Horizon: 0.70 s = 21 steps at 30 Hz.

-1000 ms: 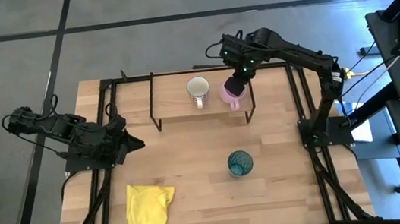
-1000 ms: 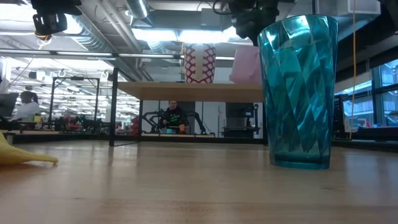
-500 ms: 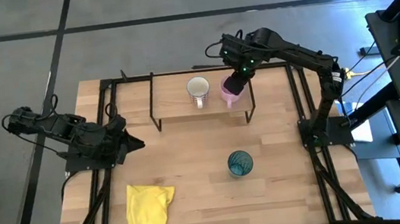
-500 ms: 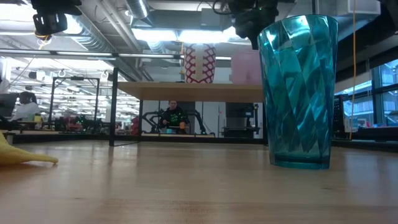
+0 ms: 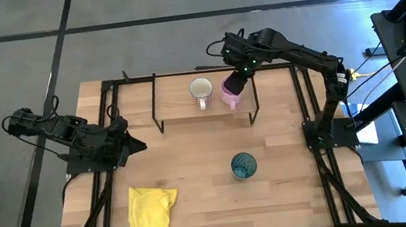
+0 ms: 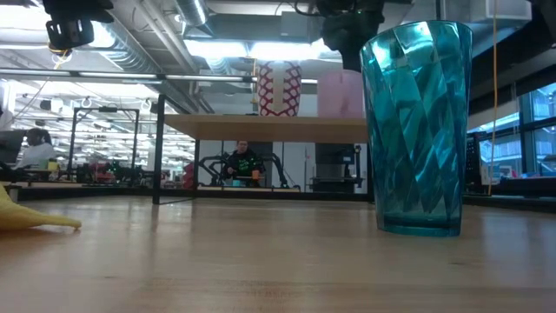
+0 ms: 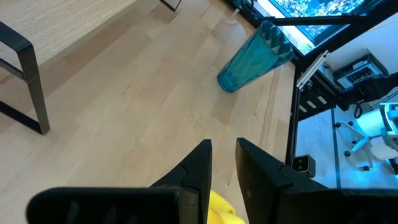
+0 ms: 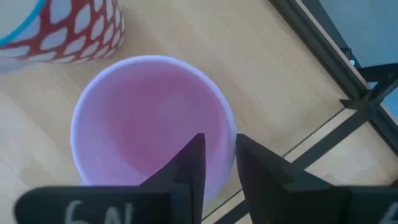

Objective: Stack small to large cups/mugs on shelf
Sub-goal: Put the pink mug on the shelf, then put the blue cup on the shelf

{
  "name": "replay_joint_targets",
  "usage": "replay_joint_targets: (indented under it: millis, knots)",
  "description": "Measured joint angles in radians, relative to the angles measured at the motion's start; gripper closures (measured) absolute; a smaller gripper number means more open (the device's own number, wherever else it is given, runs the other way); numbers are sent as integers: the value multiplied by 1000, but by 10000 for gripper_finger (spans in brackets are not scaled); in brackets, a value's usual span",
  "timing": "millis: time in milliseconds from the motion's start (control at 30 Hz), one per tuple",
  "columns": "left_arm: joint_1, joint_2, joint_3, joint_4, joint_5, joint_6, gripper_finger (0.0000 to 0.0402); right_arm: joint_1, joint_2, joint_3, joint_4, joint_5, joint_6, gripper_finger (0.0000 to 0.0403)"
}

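Note:
A pink mug [image 5: 228, 92] stands upright on the light-wood shelf [image 5: 179, 107], next to a white mug with a red pattern [image 5: 201, 90]. My right gripper [image 5: 236, 79] is above the pink mug, part open at its rim. In the low view the pink mug [image 6: 339, 93] and the white mug [image 6: 280, 89] stand with their bases on the shelf board [image 6: 261, 128]. A teal cup [image 5: 243, 165] stands upright on the table, nearer the front. My left gripper [image 5: 137, 145] is part open and empty over the table's left side. My right gripper is part open around the pink mug's wall at the rim [image 8: 227, 135], one finger inside the mug and one outside. The fingers come from above, pointing down. The mug is upright, and its base is at the shelf board's top.
A yellow cloth [image 5: 152, 216] lies at the table's front left. The shelf's black wire legs [image 5: 160, 126] stand on the table. The teal cup fills the right of the low view [image 6: 417, 130]. A person [image 6: 241, 163] sits far off in the room.
My right gripper has moved a little toward the table's left edge with the pink mug. The mug was tilted and is now upright on the shelf, closer to the white mug.

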State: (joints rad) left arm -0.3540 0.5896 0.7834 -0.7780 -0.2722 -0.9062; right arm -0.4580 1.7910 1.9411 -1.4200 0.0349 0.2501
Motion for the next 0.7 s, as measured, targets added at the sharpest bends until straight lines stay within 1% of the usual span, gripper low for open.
replay_joint_targets:
  millis: [200,367,467,567,700]
  knots:
    - [0,0,0,-1,0,0,335,0,0,0,2,7,-16,313]
    - [0,0,0,-2,0,0,335,0,-1,0,2,85,-27,313]
    - [0,0,0,-2,0,0,335,2,-8,0,15,157,-54,313]
    - [0,0,0,-3,0,0,335,22,-17,29,51,232,-110,313]
    - [0,0,0,-18,0,0,335,71,-36,108,121,235,-185,313]
